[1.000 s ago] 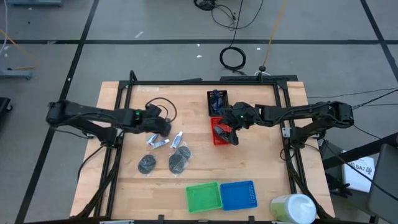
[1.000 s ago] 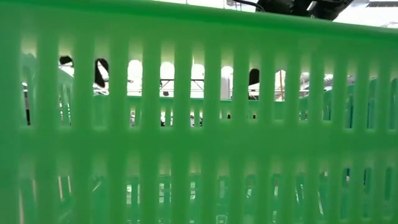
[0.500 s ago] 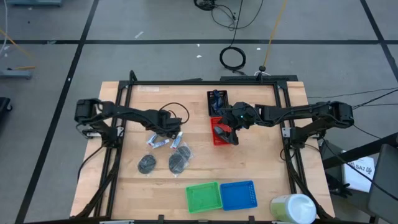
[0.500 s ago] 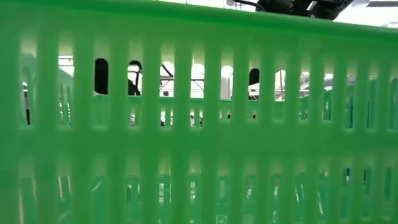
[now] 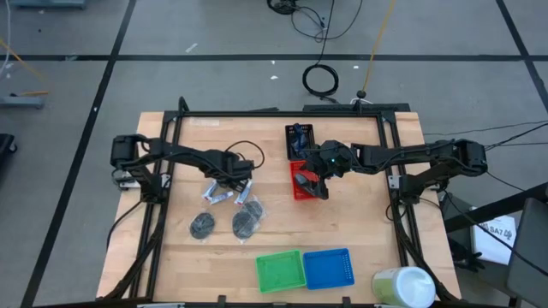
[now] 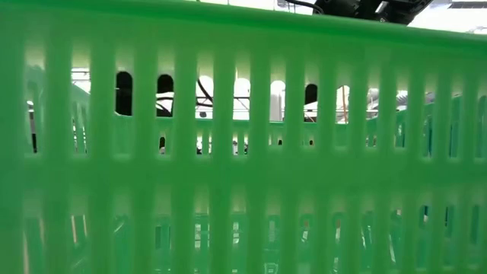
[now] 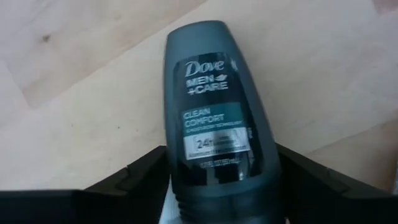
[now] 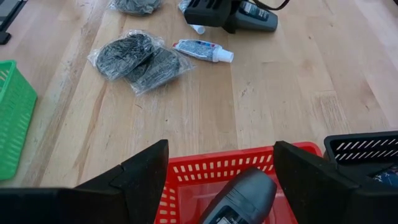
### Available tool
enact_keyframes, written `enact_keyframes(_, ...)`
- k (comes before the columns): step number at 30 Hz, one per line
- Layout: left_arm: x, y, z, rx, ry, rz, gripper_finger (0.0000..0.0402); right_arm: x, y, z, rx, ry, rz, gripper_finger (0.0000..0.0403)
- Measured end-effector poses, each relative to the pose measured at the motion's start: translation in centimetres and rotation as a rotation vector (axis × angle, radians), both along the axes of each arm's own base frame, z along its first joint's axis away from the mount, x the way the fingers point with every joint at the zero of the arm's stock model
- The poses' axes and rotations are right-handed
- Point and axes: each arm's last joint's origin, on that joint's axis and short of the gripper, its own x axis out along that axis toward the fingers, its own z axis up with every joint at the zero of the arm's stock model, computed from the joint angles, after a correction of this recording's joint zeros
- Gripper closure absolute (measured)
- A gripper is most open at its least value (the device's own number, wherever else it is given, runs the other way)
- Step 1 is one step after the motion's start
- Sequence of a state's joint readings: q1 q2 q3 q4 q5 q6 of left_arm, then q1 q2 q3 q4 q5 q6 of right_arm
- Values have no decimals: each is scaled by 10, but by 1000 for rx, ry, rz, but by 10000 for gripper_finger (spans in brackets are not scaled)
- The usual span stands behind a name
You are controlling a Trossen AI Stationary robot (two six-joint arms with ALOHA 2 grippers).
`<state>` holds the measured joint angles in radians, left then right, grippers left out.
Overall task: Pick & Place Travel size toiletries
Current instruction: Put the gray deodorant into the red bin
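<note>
Between left gripper (image 7: 221, 186) fingers, dark mini bottle (image 7: 217, 118) on table, jaws spread, unclamped

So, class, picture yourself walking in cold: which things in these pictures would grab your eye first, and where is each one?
Probably the dark Dove deodorant bottle, lying on the wooden table between the left gripper fingers, its label filling the left wrist view. Next, the red basket mid-table with another dark bottle in it, under the right gripper. The green basket at the near edge blocks nearly the whole low view.
</note>
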<state>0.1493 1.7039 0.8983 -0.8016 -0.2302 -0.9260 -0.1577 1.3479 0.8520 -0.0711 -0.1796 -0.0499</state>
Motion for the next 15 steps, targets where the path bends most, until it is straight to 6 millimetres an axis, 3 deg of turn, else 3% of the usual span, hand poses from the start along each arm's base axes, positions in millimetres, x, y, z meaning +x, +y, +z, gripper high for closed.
enact_keyframes(4, 4, 1, 4, 16, 9, -60, 208, 0, 0, 0, 0, 0, 0, 129)
enact_keyframes(7, 9, 1, 11, 73, 16, -134, 208, 0, 0, 0, 0, 0, 0, 129)
enact_keyframes(15, 12, -11, 69, 238, -189, -353, 208, 0, 0, 0, -1, 1, -2, 129)
